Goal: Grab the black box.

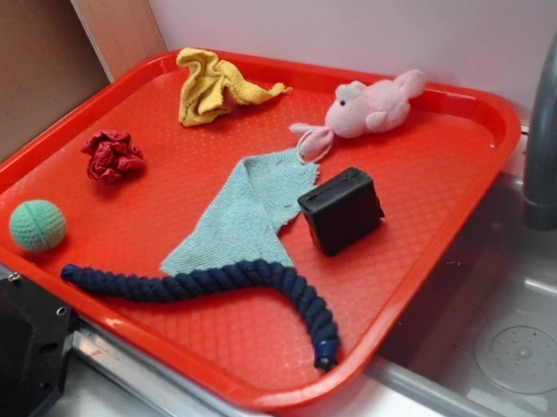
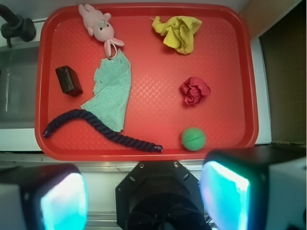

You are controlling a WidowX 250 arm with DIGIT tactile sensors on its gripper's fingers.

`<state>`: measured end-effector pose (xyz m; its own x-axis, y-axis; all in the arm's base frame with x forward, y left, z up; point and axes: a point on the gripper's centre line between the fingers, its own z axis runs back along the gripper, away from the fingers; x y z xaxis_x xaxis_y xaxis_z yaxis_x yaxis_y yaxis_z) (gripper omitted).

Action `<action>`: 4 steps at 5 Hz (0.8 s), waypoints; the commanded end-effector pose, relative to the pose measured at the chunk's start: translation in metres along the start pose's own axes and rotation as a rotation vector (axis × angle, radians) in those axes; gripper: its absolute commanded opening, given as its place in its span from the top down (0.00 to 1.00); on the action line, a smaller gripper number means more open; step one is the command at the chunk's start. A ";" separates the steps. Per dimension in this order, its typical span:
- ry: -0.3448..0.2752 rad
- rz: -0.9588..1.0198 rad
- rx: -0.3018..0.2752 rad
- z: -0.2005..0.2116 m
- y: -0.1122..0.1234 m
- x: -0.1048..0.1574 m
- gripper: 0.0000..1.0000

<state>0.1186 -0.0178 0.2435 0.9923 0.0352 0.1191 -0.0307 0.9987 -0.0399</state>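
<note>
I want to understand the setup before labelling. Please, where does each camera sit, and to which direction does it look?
Exterior: sits off the robot, beside the red tray, looking down at an angle across it toward the white wall; the arm does not show.
Wrist: rides on the arm, high above the tray's near edge, looking almost straight down; the gripper shows at the bottom, its fingers wide apart.
Shared: tray, black box, navy rope, green cloth, pink plush, faucet.

Exterior camera looks obliquely down from the sink-side corner, close in. Wrist camera looks straight down from high. Both share the whole red tray point(image 1: 469, 116) point(image 2: 230, 72), rotated about 6 o'clock between them.
</note>
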 end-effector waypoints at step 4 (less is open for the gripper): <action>-0.079 -0.204 -0.042 -0.010 -0.033 0.020 0.00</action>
<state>0.1391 -0.0509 0.2329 0.9678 -0.1688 0.1869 0.1806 0.9824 -0.0476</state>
